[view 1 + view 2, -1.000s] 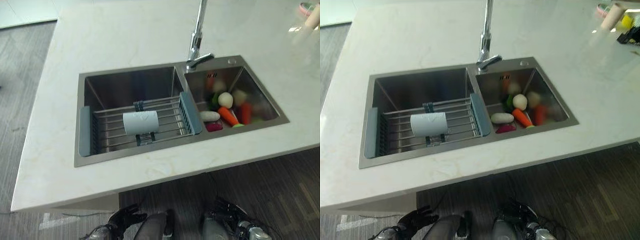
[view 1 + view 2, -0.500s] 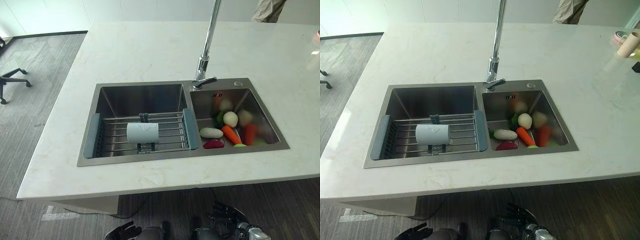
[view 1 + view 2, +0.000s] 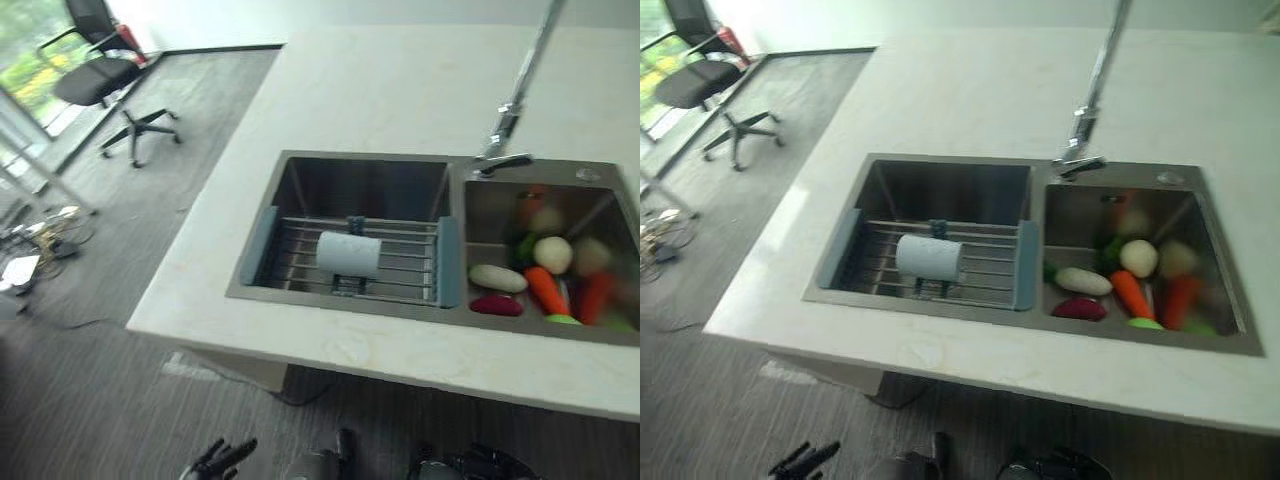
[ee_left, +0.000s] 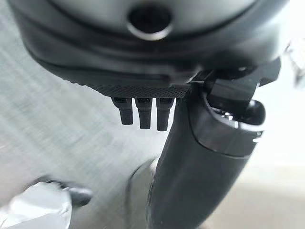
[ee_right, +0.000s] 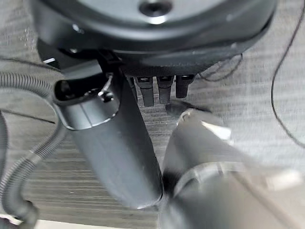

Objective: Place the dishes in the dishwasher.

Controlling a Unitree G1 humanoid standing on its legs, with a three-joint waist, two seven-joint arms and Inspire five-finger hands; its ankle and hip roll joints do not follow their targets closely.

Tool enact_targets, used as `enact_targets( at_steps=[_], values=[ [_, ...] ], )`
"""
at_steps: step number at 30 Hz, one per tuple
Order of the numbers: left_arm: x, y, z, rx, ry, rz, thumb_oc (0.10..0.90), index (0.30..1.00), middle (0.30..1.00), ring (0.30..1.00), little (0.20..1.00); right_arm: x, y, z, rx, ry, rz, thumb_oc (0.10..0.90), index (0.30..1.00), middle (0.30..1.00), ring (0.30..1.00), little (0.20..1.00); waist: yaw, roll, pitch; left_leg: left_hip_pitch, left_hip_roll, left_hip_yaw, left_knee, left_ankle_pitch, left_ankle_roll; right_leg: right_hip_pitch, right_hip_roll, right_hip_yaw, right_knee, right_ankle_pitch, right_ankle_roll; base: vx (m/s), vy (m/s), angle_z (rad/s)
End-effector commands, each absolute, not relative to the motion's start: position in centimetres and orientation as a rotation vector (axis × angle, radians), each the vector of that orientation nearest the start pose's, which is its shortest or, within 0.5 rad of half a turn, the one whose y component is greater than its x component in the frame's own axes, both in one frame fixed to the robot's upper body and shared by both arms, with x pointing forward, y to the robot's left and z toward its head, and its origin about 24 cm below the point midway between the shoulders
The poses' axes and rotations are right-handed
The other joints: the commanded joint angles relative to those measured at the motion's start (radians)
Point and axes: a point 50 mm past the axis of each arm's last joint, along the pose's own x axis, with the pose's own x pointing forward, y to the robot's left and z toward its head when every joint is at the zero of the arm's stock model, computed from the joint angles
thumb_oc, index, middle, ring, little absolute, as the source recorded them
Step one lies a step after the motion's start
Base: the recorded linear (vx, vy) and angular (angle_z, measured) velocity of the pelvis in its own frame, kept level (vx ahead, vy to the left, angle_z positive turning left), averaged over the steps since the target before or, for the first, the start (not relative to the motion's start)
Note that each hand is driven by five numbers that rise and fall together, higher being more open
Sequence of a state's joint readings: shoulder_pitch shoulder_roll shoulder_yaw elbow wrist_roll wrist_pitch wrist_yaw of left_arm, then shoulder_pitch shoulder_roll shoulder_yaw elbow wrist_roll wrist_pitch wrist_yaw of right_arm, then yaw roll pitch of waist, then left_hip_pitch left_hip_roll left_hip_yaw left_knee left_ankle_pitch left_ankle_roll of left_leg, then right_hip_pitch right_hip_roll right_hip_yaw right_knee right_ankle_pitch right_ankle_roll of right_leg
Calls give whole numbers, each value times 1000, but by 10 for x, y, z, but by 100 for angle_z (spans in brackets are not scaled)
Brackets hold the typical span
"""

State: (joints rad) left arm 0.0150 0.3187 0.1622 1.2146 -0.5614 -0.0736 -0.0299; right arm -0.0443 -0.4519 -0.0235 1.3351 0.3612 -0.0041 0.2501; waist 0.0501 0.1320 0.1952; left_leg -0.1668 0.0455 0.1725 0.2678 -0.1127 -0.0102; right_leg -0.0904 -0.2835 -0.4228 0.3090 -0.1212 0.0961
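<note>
A white cup (image 3: 348, 254) lies on its side on a wire rack (image 3: 400, 275) with blue-grey ends. The rack spans the left basin of a steel double sink (image 3: 360, 185). No dishwasher is visible. Both hands hang low in front of the counter, far below the sink. My left hand (image 3: 215, 460) has straight fingers and holds nothing; the left wrist view shows its thumb (image 4: 205, 157) extended. My right hand (image 3: 480, 465) is at the bottom edge, and its thumb (image 5: 119, 143) and fingers look relaxed and empty in the right wrist view.
The right basin holds toy vegetables, among them a carrot (image 3: 545, 290) and a white piece (image 3: 496, 278). A tall faucet (image 3: 510, 120) stands behind the sink in the pale counter (image 3: 380, 90). A black office chair (image 3: 110, 80) and some clutter (image 3: 30, 250) sit on the floor at left.
The whole picture has swung: the camera turned to the left, bringing the floor and an office chair into view. Cup, rack and vegetables have not moved. Both hands stay low.
</note>
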Motion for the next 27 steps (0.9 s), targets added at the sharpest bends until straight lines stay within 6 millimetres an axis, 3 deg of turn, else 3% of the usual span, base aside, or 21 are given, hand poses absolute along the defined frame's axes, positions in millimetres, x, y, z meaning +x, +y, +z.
enact_targets(
  at_steps=[1,2,4,6,8,10,11,14,15,16,17,20,23,27],
  values=[
    [68,419,-63,165,755,1025,800,900,900,900,900,78,-314,-136,134,1185,-317,800,900,900,900,900,8,-5,-21,-1,3,-74,32,-100,-49,18,51,85,-9,-124,29,168,84,32],
    [69,447,-30,342,694,1078,800,900,900,900,900,84,-307,-138,138,1162,-292,800,900,900,900,900,18,-5,-32,5,-1,-76,32,-107,-40,21,47,86,-9,-121,35,159,47,15],
    [74,461,-10,437,640,1100,800,900,900,900,900,89,-304,-138,146,1150,-286,800,900,900,900,900,23,-5,-36,7,-2,-76,32,-111,-36,22,46,87,-9,-121,36,48,1,7],
    [94,489,58,641,375,1165,800,900,900,900,900,97,-299,-138,142,1138,-284,800,900,900,900,900,32,-4,-43,8,-1,-70,32,-118,-27,23,48,90,-9,-121,38,11,-4,3],
    [121,498,120,773,132,1149,800,900,900,900,900,94,-298,-140,154,1149,-307,800,900,900,900,900,36,-4,-50,10,0,-62,32,-126,-24,24,48,90,-9,-121,44,13,-40,-4],
    [143,490,165,879,-83,1099,800,900,900,900,900,91,-297,-141,172,1164,-327,800,900,900,900,900,36,-7,-55,13,3,-57,32,-132,-23,26,49,90,-9,-121,48,37,-58,-1],
    [161,472,203,985,-318,985,800,900,900,900,900,87,-296,-143,183,1182,-337,800,900,900,900,900,34,-11,-60,17,4,-53,32,-138,-22,28,50,94,-9,-123,51,57,-77,-1],
    [197,416,262,1006,-692,679,800,900,900,900,900,71,-294,-147,198,1232,-347,800,900,900,900,900,24,-20,-72,29,7,-41,32,-154,-21,33,54,101,-9,-128,55,76,-82,-6],
    [207,395,273,967,-779,555,800,900,900,900,900,64,-293,-148,210,1251,-352,800,900,900,900,900,15,-24,-77,35,9,-37,32,-160,-21,34,57,106,-9,-130,57,83,-80,-7],
    [210,388,275,955,-807,506,800,900,900,900,900,62,-293,-149,219,1256,-357,800,900,900,900,900,16,-25,-78,37,10,-34,32,-162,-20,35,58,109,-9,-130,58,99,-86,-12],
    [222,362,282,949,-856,374,800,900,900,900,900,54,-292,-150,235,1276,-360,800,900,900,900,900,4,-30,-83,46,11,-28,32,-168,-19,36,63,120,-9,-132,59,99,-77,-25],
    [243,312,284,1003,-840,59,800,900,900,900,900,43,-290,-152,243,1307,-350,800,900,900,900,900,-29,-36,-94,57,15,-10,32,-174,-14,27,74,152,-9,-123,63,97,-84,-67],
    [258,284,284,1015,-771,-121,800,900,900,900,900,39,-288,-153,248,1306,-348,800,900,900,900,900,-58,-37,-98,64,17,6,32,-180,-10,14,84,186,-9,-115,68,72,-53,-32],
    [272,267,285,1027,-671,-267,800,900,900,900,900,35,-287,-153,254,1301,-342,800,900,900,900,900,-95,-35,-99,68,23,27,32,-182,-7,-4,96,228,-9,-106,72,43,-38,-26]
  ],
)
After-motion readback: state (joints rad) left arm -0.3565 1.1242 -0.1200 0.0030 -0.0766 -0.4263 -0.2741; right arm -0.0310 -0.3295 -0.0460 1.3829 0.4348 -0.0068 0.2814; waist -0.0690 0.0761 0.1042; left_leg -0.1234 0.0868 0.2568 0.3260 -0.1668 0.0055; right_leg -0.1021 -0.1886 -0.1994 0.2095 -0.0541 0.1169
